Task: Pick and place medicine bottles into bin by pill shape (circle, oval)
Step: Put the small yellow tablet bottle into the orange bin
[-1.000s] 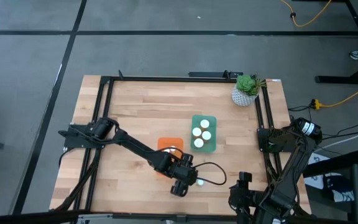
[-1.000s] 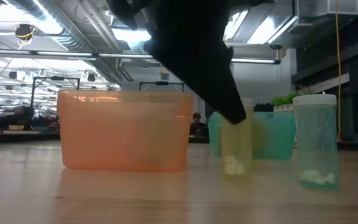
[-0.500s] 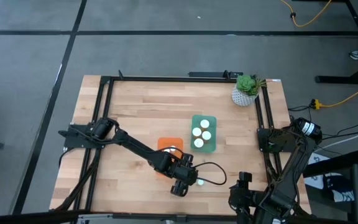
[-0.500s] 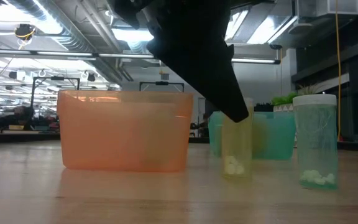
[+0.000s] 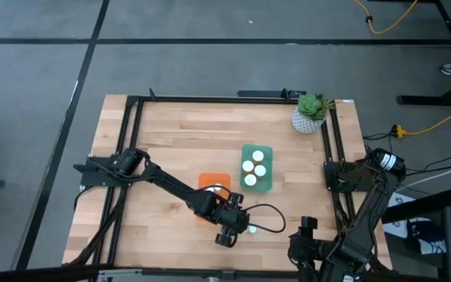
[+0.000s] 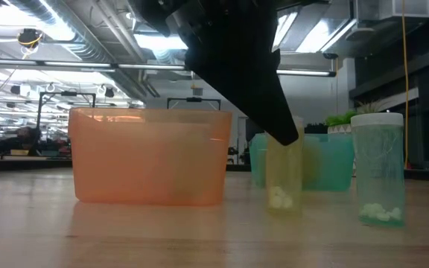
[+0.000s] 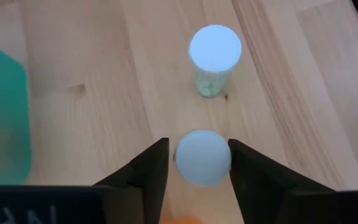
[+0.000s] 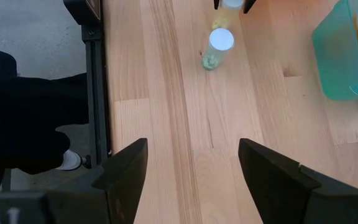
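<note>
Left arm shifted only slightly over the last second, its gripper [image 7: 199, 163] remaining at the small white-capped yellowish bottle [image 7: 203, 157].
Its fingers bracket the bottle's cap closely; actual contact cannot be told. The bottle stands on the wooden table [image 5: 171, 149] beside the translucent orange bin [image 6: 151, 155]. A white-capped greenish bottle [image 7: 214, 55] stands near. The teal bin [image 5: 257, 167] holds four bottles. The right gripper [image 8: 191, 163] waits spread at the table's edge.

A grey floor [image 5: 210, 47] crossed by dark lines is seen around the light wooden table [image 5: 186, 133]; bright ceiling strip lights [image 6: 144, 41] are seen above it.
</note>
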Controlling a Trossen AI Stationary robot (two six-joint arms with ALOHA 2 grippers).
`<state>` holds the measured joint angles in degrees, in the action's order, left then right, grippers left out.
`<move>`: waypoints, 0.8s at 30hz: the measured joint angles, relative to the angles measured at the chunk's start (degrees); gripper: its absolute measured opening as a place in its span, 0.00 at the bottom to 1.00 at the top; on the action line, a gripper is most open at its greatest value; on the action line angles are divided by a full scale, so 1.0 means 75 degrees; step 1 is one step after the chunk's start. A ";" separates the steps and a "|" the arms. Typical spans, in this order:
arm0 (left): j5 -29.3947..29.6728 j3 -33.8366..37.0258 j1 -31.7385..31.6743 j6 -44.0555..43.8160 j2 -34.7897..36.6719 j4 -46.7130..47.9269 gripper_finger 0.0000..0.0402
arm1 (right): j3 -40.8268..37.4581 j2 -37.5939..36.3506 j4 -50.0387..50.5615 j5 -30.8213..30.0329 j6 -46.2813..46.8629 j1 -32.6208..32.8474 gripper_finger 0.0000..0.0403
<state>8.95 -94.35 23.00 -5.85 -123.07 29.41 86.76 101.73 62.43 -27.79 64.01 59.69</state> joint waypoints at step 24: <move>0.0856 -0.0012 0.0196 -0.0017 0.1698 0.0899 0.31 | 0.0000 0.0000 -0.0002 -0.0003 0.0000 0.0002 0.63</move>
<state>15.37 -94.43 24.48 -5.97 -110.33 36.15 86.76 101.73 62.41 -27.81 64.01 59.70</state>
